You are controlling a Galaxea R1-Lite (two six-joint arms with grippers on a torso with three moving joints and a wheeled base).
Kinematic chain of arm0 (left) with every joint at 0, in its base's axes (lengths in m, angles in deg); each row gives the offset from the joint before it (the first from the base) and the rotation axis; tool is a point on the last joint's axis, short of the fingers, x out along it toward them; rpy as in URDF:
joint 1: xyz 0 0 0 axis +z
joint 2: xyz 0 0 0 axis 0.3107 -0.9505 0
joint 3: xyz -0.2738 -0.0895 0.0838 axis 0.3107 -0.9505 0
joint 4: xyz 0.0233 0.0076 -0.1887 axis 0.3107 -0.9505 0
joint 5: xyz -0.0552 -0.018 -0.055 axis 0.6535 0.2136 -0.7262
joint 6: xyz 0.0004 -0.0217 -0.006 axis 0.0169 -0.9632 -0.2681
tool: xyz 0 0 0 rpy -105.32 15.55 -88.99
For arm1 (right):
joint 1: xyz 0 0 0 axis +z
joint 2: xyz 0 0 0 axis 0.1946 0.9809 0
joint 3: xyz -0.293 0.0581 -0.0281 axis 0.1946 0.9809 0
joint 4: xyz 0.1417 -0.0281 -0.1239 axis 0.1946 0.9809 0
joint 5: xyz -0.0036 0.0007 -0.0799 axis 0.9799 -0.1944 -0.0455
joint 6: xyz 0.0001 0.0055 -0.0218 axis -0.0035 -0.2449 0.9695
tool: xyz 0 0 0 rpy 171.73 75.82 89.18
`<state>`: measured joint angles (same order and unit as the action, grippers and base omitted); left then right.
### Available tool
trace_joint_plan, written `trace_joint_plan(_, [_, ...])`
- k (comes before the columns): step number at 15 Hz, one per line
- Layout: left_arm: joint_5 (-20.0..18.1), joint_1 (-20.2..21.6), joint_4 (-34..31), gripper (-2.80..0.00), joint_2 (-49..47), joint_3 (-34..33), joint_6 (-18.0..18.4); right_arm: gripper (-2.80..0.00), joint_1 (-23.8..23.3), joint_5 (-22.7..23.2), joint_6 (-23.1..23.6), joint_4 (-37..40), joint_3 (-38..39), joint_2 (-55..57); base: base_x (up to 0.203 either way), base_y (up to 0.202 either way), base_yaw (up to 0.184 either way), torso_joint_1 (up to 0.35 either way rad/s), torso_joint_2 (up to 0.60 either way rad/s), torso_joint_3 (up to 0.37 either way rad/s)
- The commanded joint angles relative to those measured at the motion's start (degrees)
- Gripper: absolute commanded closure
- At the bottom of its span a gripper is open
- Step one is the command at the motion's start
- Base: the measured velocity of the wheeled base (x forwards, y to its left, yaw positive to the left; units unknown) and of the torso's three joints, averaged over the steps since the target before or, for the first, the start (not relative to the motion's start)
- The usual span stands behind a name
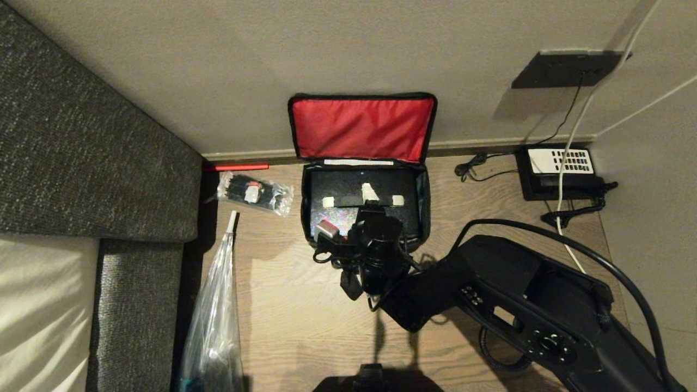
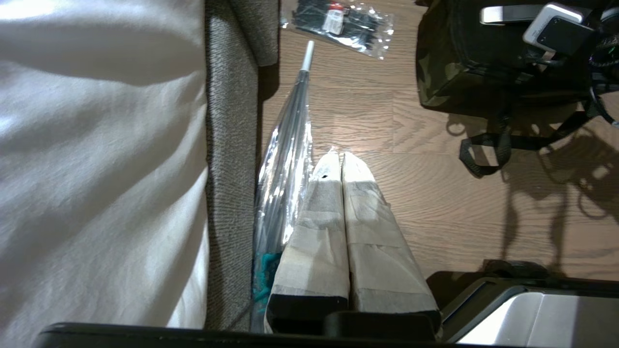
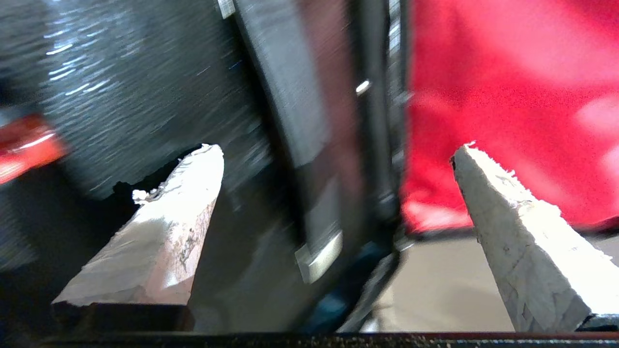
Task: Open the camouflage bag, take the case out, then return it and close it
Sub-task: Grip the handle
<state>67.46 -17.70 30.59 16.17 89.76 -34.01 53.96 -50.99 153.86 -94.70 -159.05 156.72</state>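
Two claws in all, only one at work. Right claw point(image 1: 363, 201) at centre frame in the head view, poised over the open camouflage bag point(image 1: 425, 201), taped white fingers point(image 1: 328, 202) spread wide and gripping nothing; whether touching anything below, impossible to say. Same spread in the right wrist view, right claw point(image 3: 338, 149) straddling the dark edge of the bag with the red lining beyond one finger point(image 3: 512, 212). Bag on the wooden floor point(image 1: 305, 316) just above centre, pushed against the skirting, its lid point(image 1: 362, 128) thrown back upright against the wall, red lining facing the camera. Flat black case point(image 1: 348, 182) lying inside the bag, filling most of the compartment, with a patch of glittery light reflecting off its surface at the lower left. Black right arm point(image 1: 517, 299) reaching in from the lower right of the frame. Left claw point(image 2: 341, 157) parked low, well apart from the bag, taped fingers pressed together on nothing, pointing over bare floor beside a folded clear umbrella point(image 2: 285, 159). Camouflage side and black straps of the bag point(image 2: 440, 72) at the upper right of that left wrist view. Left of the bag in the head view, a clear packet of black ties point(image 1: 255, 193) and, nearer the wall, a thin red stick point(image 1: 237, 167). Grey upholstered bed frame point(image 1: 81, 136) filling the left edge. Black telephone with white keypad point(image 1: 561, 174) at the upper right, cords trailing around it.
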Motion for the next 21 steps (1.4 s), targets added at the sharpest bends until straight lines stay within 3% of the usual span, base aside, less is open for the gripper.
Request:
trace_joint_plan(1, [0.0, 0.0, 0.0, 0.0, -0.1, -0.1, 0.0, -2.8, 1.6, -1.2, -1.4, -1.6, 3.4, -3.1, 0.0, 0.0, 0.0, 0.0, 0.0, 0.0])
trace_joint_plan(7, [0.0, 0.0, 0.0, 0.0, -0.2, -0.1, 0.0, -2.8, 2.8, -2.1, -1.8, -3.7, 9.0, -8.4, 0.0, 0.0, 0.0, 0.0, 0.0, 0.0])
trace_joint_plan(21, [0.2, 0.0, 0.0, 0.0, 0.0, -0.1, 0.8, -2.8, 4.2, -3.4, 0.2, -7.7, 10.4, -8.3, 0.0, 0.0, 0.0, 0.0, 0.0, 0.0])
